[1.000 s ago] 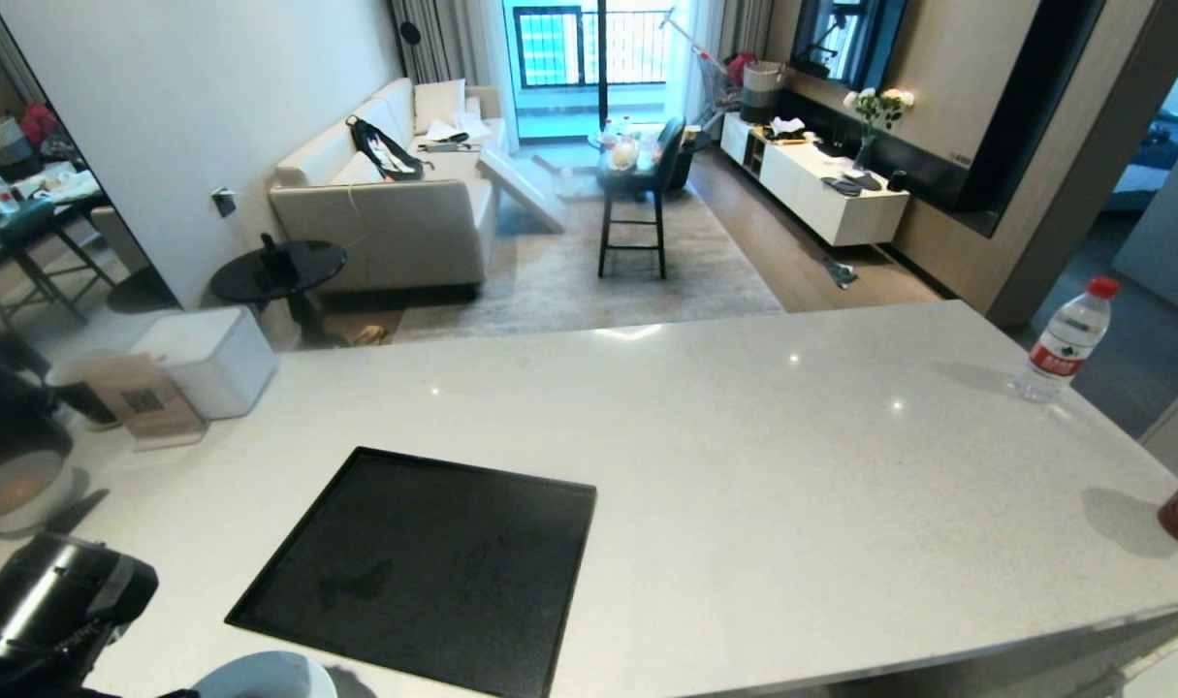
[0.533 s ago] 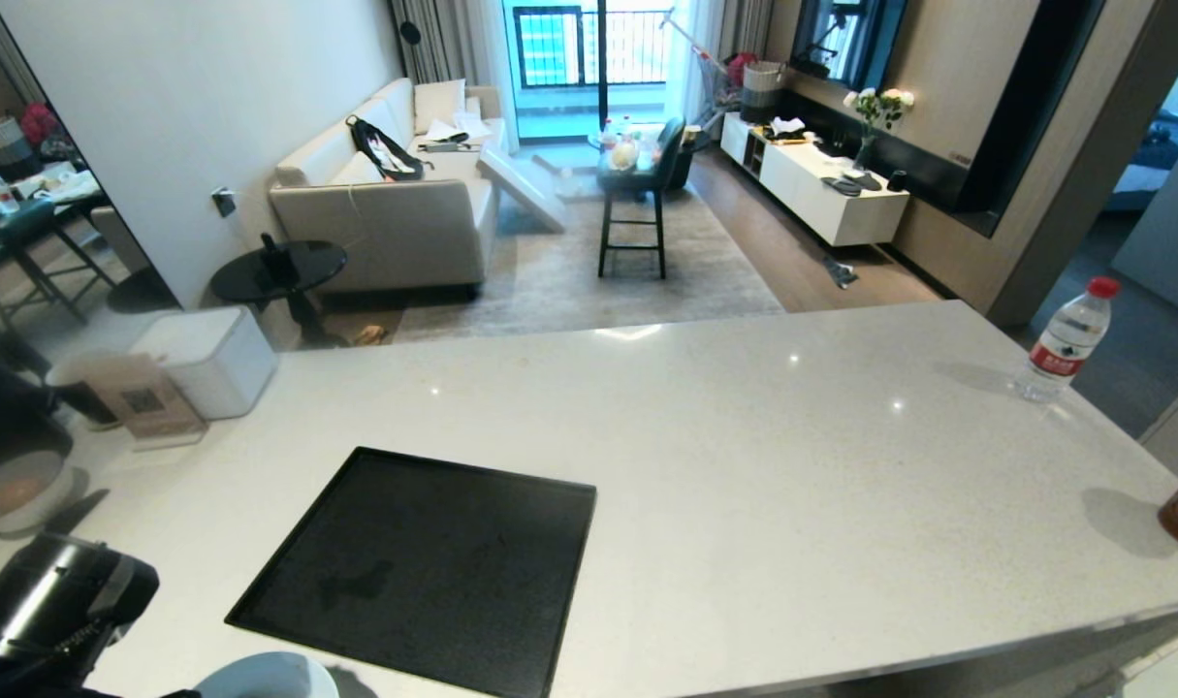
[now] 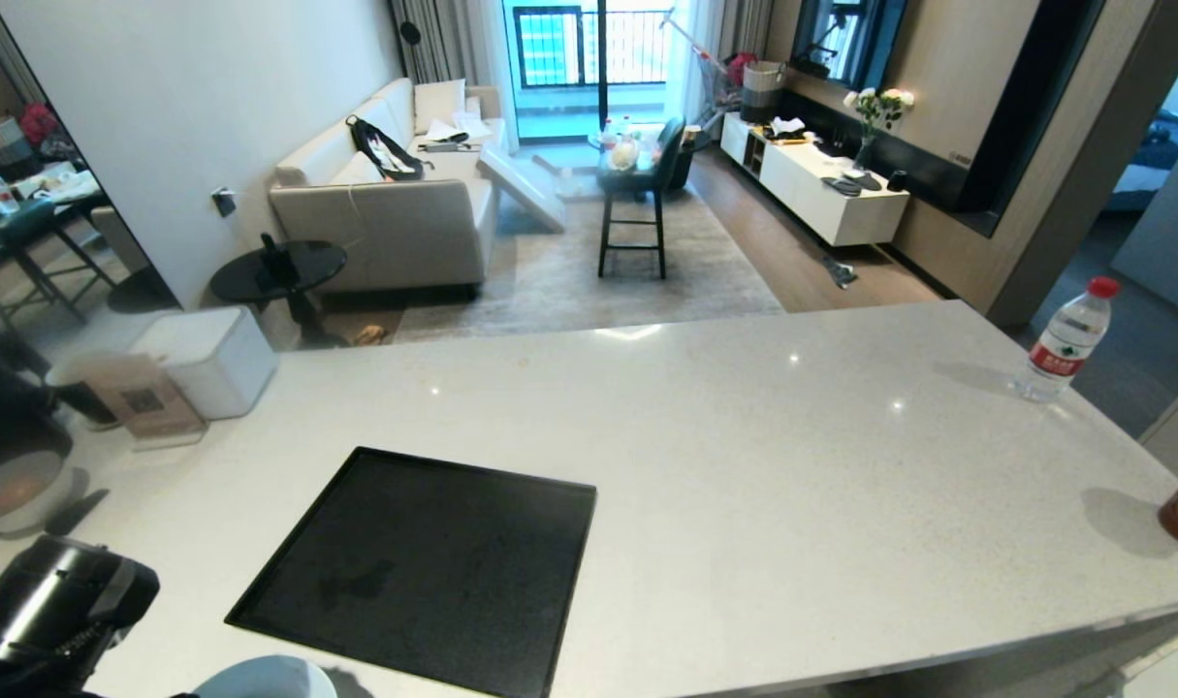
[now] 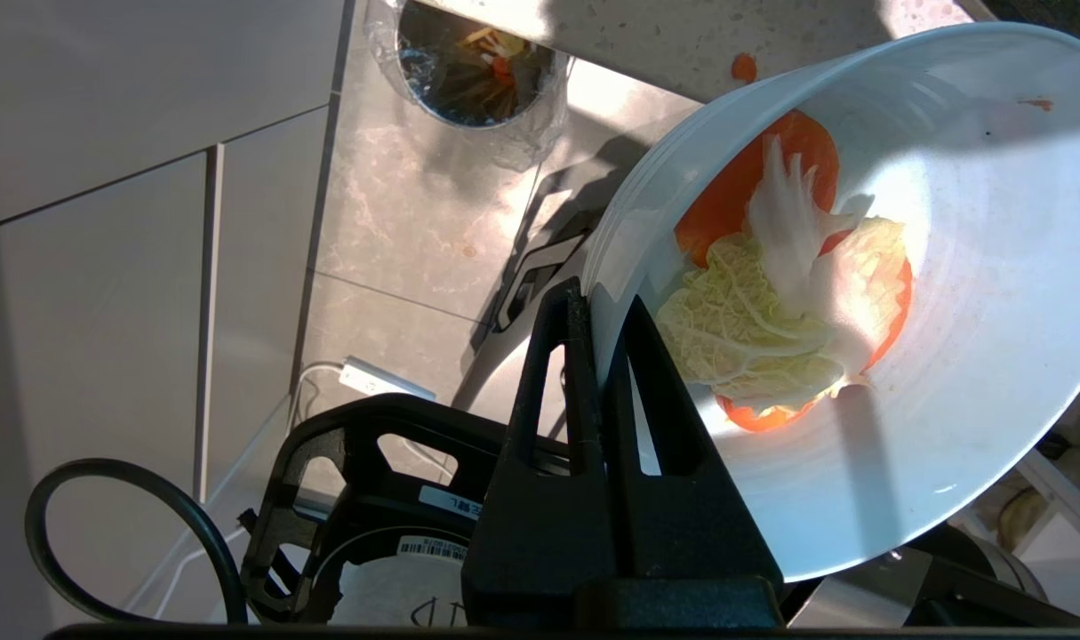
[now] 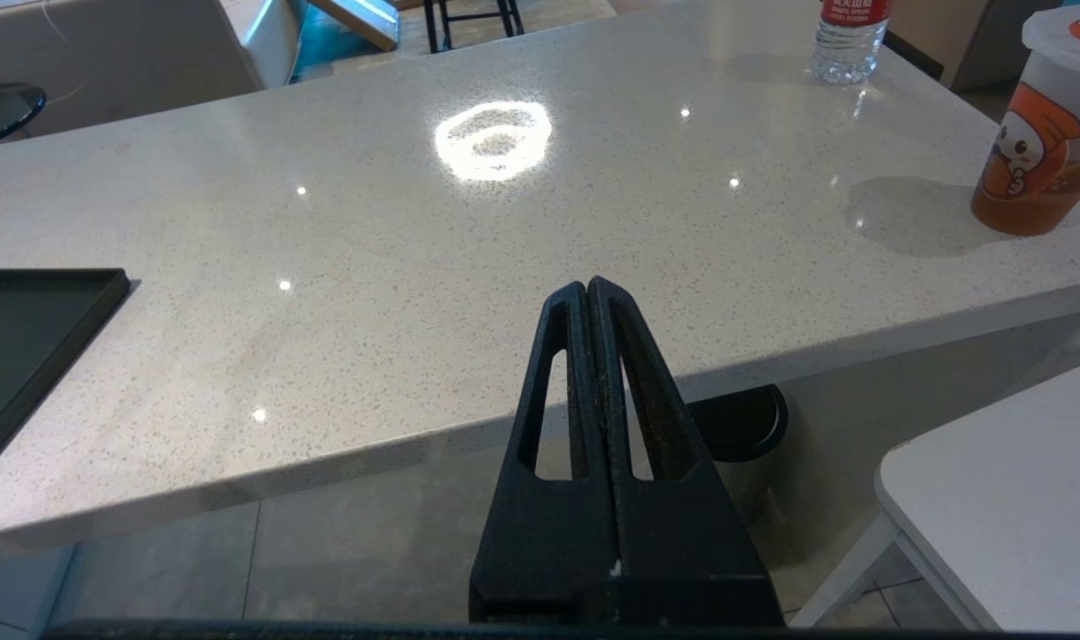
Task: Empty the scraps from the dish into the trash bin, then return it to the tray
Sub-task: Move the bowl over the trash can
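Your left tool [image 4: 604, 324] is clamped narrow on the rim of the dish [image 4: 948, 267], one finger inside the wall and one outside, a rim pinch that leaves the bowl free to be tipped. The dish is held tilted off the desk's near-left corner, out over the floor; in the head view only its rim [image 3: 264, 677] shows at the bottom edge. The scraps [image 4: 784, 284], carrot slices under pale cabbage leaf, cling to the lower inner wall, so the pour is not yet done; judged from this, more tilt is needed. The trash bin [image 4: 473, 67] stands on the floor beside the desk's edge, close to the dish and roughly under its lip, so you should keep the dish there while tipping further. One orange crumb [image 4: 744, 67] sits on the desk's edge. The tray [image 3: 424, 567] lies bare near the desk's front-left. Your right tool [image 5: 598, 307] is parked with fingers pressed together, holding nothing, off the desk's front edge.
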`<state>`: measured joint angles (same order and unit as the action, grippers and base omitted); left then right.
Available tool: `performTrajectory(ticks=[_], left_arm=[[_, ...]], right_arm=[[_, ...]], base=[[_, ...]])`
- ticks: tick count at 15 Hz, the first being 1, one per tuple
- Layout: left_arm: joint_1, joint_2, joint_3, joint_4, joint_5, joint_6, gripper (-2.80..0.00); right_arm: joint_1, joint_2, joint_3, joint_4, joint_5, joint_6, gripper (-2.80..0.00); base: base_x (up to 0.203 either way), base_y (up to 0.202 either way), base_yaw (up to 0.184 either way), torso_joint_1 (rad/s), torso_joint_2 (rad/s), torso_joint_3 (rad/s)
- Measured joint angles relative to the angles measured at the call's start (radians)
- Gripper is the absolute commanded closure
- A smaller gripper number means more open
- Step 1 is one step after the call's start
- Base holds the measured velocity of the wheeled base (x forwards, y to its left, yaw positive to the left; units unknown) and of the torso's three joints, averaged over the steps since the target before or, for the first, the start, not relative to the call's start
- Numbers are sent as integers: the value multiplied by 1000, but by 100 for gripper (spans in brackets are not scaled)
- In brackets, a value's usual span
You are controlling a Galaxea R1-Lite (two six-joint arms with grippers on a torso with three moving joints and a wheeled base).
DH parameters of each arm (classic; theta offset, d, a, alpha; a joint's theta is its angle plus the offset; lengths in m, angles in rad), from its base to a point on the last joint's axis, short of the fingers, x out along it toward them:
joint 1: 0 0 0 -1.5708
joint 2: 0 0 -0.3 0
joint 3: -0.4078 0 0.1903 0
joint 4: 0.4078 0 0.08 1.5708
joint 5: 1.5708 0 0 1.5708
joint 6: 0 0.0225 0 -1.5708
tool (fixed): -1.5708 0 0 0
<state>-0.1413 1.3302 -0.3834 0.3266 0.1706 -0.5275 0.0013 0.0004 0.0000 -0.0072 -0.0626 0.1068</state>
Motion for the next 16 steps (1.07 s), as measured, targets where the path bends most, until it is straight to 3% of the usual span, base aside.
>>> performTrajectory(ticks=[16], left_arm=[[0, -1, -1, -1, -2, 0, 0]], right_arm=[[0, 0, 0, 0, 0, 0, 0]], base=[[0, 0, 0, 0, 0, 0]])
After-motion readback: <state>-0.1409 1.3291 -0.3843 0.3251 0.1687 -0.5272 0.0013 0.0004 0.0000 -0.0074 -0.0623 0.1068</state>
